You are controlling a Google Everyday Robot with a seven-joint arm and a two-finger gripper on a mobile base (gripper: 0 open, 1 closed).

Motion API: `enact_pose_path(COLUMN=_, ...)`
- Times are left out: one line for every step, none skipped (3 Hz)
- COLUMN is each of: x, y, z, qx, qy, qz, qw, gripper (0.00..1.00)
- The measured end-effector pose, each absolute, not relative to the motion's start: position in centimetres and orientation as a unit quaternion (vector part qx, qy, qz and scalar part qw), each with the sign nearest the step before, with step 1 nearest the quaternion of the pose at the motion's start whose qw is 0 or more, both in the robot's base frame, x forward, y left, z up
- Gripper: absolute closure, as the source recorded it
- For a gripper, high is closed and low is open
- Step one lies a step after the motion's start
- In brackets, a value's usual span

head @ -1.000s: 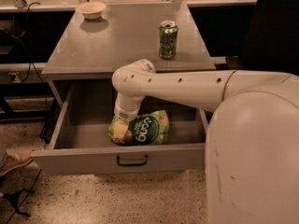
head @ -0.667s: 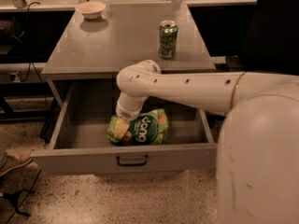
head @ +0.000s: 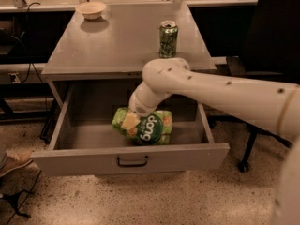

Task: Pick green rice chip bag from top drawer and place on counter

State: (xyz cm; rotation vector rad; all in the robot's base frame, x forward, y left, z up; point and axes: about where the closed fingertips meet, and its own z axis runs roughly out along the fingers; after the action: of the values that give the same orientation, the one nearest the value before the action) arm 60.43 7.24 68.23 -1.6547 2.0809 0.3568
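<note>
The green rice chip bag (head: 151, 128) is inside the open top drawer (head: 70, 161), near its middle, tilted with its left end raised. My gripper (head: 131, 120) reaches down from the white arm into the drawer and is shut on the bag's left end. A pale fingertip pad (head: 130, 121) shows against the bag. The counter (head: 117, 43) is the grey cabinet top just behind and above the drawer.
A green drink can (head: 168, 39) stands on the counter's right side, right behind my arm. A small pale bowl (head: 91, 9) sits at the counter's far left corner. A dark chair (head: 274, 46) stands to the right of the cabinet. The drawer handle (head: 132, 161) faces front.
The arm has shifted a little to the right. The bag has turned and tilted with the gripper, its left end now raised.
</note>
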Motion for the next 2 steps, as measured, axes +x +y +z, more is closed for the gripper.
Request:
enact_pose_path(x=58.8, y=4.5, z=74.5, qx=-0.586, qy=0.736, qz=0.155, qw=0.301, gripper=1.0)
enact_pose_path(x=56.5, y=0.1, z=79.8, qx=-0.56, qy=0.733, qz=0.149, qw=0.357, gripper=1.0)
